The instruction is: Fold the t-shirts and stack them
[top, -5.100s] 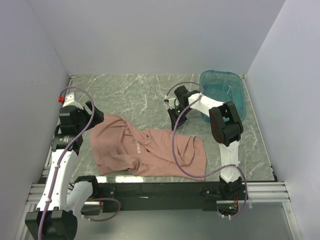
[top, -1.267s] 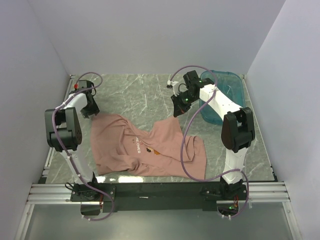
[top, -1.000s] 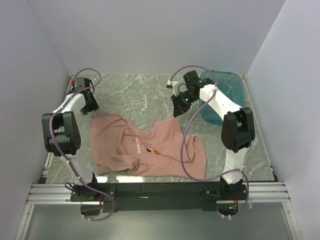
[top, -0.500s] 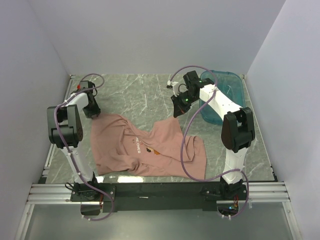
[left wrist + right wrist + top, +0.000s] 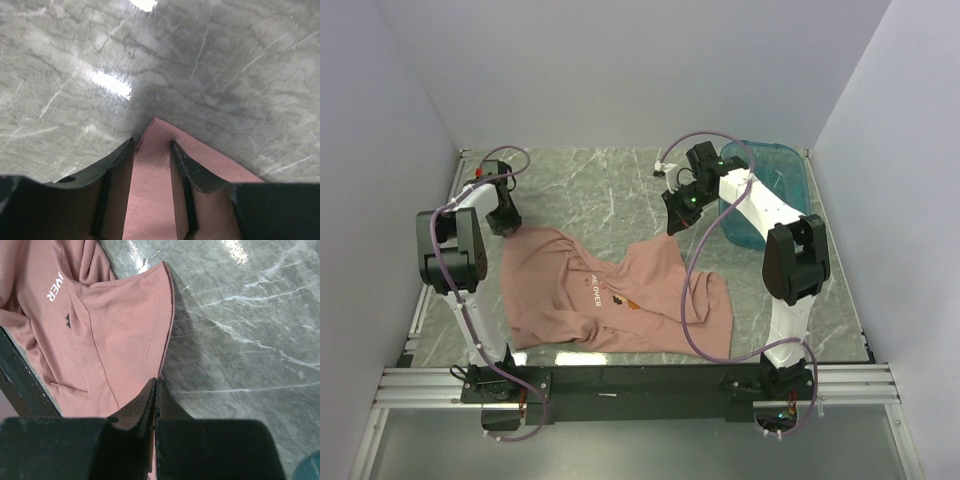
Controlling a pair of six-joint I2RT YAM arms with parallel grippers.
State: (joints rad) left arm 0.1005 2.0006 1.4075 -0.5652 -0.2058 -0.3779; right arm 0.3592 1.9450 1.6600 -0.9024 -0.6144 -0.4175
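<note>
One salmon-pink t-shirt (image 5: 610, 300) lies crumpled on the marble table, its white chest print facing up. My left gripper (image 5: 504, 222) is at its far left corner. In the left wrist view the jaws (image 5: 151, 145) are open, and the shirt's corner (image 5: 156, 185) lies between the fingers. My right gripper (image 5: 672, 222) holds the shirt's far right edge, raised off the table. In the right wrist view the jaws (image 5: 155, 384) are shut on the shirt's hem (image 5: 117, 325).
A translucent teal tub (image 5: 775, 190) stands at the back right, just behind the right arm. Purple cables hang from both arms, and the right one drapes over the shirt (image 5: 685, 300). Grey walls close in the table on three sides.
Since five seconds ago the left gripper has moved down and the right one has pulled the shirt's edge up. In the last second the left gripper has come down onto the shirt's corner.
</note>
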